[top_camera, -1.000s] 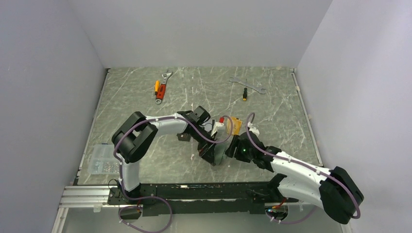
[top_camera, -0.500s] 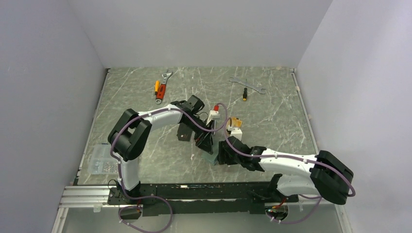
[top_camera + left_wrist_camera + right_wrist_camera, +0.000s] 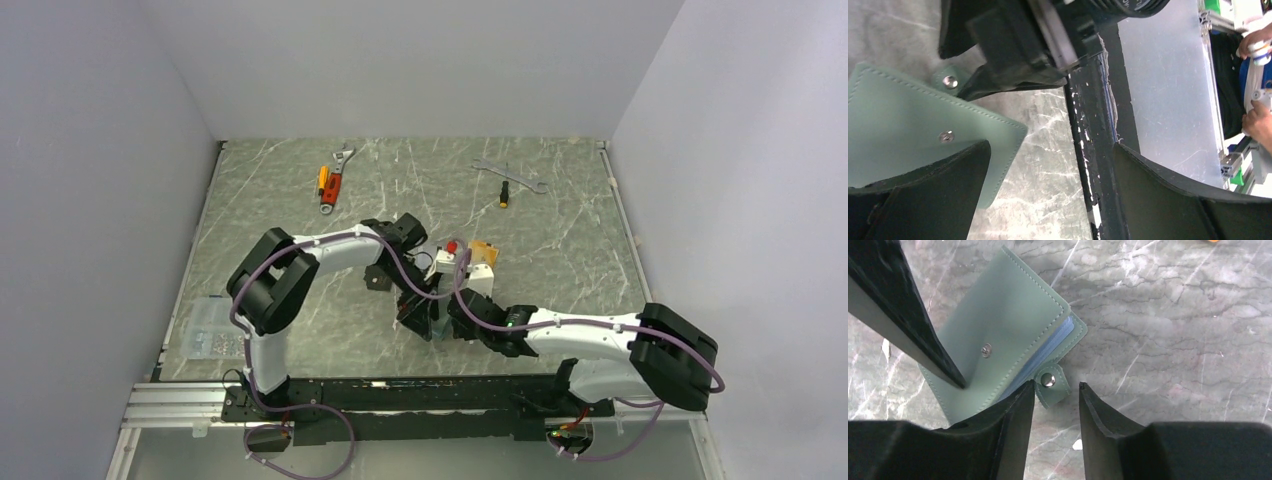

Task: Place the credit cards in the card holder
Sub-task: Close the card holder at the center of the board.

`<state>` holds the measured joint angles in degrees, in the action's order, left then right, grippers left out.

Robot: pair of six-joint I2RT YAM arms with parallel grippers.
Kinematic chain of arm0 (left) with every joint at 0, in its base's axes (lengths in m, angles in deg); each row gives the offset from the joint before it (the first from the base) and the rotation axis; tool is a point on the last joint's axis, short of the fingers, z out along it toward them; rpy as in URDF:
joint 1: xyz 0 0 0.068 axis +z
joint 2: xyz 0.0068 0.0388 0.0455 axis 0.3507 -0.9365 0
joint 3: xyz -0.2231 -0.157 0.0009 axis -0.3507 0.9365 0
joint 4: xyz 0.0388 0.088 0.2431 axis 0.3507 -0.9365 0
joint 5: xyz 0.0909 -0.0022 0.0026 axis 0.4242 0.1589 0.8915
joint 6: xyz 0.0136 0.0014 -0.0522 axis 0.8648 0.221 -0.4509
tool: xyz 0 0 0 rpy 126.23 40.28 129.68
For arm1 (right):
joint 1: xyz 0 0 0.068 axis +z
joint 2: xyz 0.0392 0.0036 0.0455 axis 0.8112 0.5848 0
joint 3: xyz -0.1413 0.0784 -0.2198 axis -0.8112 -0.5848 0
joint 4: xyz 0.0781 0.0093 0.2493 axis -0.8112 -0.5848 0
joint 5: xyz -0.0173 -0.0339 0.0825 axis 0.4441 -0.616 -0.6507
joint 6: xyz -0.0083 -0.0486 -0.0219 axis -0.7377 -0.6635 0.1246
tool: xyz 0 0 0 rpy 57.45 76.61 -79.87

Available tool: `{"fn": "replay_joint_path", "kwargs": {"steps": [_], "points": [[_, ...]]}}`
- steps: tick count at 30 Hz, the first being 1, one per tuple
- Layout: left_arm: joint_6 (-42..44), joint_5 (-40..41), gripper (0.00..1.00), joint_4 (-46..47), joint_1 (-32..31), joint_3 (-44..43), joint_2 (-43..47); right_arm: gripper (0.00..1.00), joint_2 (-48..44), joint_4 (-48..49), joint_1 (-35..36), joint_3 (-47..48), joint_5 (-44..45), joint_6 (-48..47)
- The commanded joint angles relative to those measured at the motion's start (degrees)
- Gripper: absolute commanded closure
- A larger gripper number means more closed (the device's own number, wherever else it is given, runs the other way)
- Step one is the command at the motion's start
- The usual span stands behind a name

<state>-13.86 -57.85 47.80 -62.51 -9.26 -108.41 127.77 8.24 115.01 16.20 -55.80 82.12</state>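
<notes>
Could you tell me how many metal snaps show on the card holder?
2: the cover snap mid-face on the holder, and the tab snap on its strap at the open edge. Any underneath would be hidden.

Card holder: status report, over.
Left gripper open wide, one finger on the card holder cover. Right gripper open, straddling the snap tab. Holder folded, flat on table. Grippers crowded together there.

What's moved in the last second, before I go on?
The right pincer slid left to the card holder and narrowed its jaws around the snap tab, not gripping yet. The left pincer shifted slightly, wide open, one finger over the holder. The screwdriver stayed put.
</notes>
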Motion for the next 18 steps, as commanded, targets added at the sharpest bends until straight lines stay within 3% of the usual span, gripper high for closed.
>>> {"fn": "replay_joint_path", "kwargs": {"steps": [1, 10, 18], "points": [[4.47, 0.55, 0.01, -0.82, -3.29, -1.22, -1.69, 0.62, -1.22, -1.33, 2.07, 1.17, 7.30, 5.17], [3.73, 5.37, 0.01, 1.11, -4.08, 1.17, -1.14, 0.66, -7.75, -9.73, 4.11, -4.59, 14.19, 23.38], [-1.48, 10.74, 0.01, 7.22, -4.16, 4.98, 2.14, 0.67, -15.12, -10.34, 4.15, -10.39, 11.95, 29.72]]}}
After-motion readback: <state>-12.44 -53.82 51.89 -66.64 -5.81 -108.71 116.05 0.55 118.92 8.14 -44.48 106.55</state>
